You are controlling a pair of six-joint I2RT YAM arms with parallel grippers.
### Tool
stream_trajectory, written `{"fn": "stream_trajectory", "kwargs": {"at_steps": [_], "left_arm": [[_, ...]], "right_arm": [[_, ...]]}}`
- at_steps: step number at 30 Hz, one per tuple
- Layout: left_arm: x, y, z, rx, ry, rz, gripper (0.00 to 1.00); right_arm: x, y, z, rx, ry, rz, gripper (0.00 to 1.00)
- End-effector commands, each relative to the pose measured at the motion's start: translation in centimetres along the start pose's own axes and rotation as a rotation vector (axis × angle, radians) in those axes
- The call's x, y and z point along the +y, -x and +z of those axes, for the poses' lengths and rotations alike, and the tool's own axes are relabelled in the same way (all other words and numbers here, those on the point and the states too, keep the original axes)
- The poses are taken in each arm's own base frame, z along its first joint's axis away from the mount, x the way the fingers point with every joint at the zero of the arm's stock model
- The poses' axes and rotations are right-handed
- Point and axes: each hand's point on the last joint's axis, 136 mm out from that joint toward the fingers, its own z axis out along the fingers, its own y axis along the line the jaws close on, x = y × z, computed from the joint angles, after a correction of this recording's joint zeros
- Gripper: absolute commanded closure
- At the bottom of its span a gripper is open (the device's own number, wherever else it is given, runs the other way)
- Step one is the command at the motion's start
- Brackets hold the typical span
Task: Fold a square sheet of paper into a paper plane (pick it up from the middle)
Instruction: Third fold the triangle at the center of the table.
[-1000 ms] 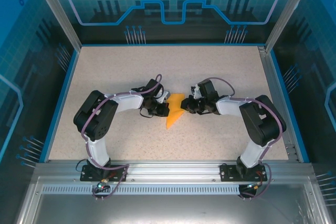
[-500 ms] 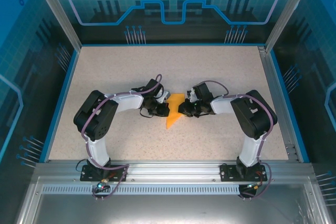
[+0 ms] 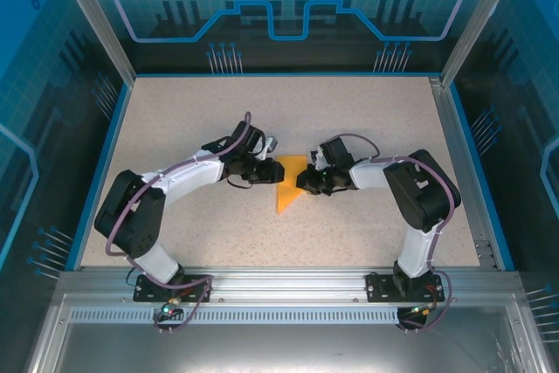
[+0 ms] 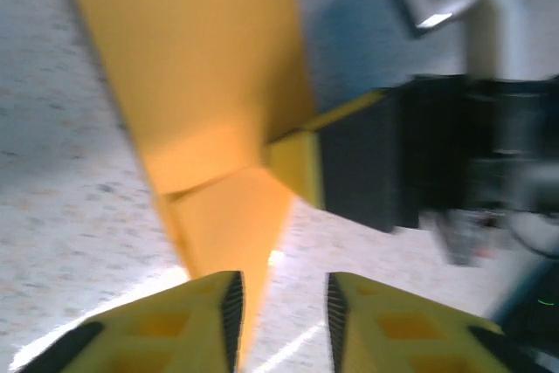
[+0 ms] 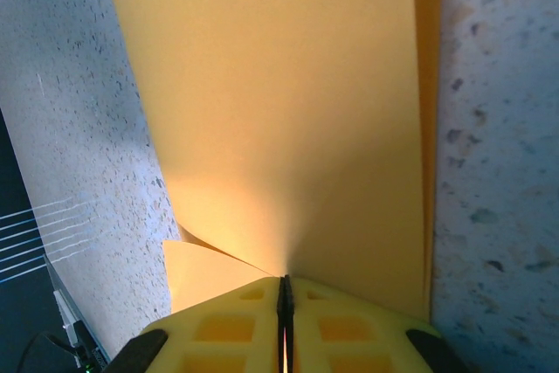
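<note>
The left hand [image 4: 282,301] has just eased partly open and let go of the paper plane [image 3: 288,188], while the right hand [image 5: 284,299] stays pinched shut on its right edge, so that crease looks pressed.

Blurred paper plane [image 4: 201,58] in the left wrist view — far end cut off

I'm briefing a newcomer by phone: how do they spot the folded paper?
Start at the speckled table and go to its middle, between the left arm and right arm. The folded paper sits there: a pointed orange-yellow wedge, unlike the black-and-white arms beside it.
</note>
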Motion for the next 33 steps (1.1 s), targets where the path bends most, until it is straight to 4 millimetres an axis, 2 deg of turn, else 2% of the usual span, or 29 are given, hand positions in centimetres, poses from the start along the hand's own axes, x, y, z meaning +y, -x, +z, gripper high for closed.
{"fn": "stream_trajectory", "kwargs": {"at_steps": [1,4,5,10,14,19,24,33], "left_arm": [[-3.9,-2.3,0.5,0.12,-0.215,-0.097,0.73],[-5.2,-3.5,1.7,0.173,-0.261,-0.118,0.76],[-5.1,-3.7,2.2,0.182,-0.252,-0.13,0.77],[-2.8,-4.8,4.8,0.222,-0.199,-0.2,0.79],[-1.0,-5.0,6.0,0.221,-0.132,-0.21,0.81],[1.8,-6.4,7.1,0.247,-0.072,-0.253,0.83],[4.0,-8.1,7.3,0.278,-0.02,-0.292,0.84],[6.0,-10.7,6.3,0.297,0.042,-0.331,0.84]], "right_arm": [[-2.4,-0.9,0.9,0.023,-0.097,0.022,0.89],[-2.4,-0.9,0.9,0.025,-0.099,0.021,0.89],[-2.4,-0.9,0.9,0.025,-0.1,0.023,0.89],[-2.4,-0.9,0.8,0.023,-0.1,0.024,0.89],[-2.5,-0.9,0.9,0.028,-0.106,0.021,0.89],[-2.8,-1.1,0.9,0.034,-0.113,0.023,0.89],[-3.0,-1.2,0.9,0.037,-0.125,0.022,0.88],[-3.3,-1.4,0.8,0.044,-0.141,0.023,0.88]]}}
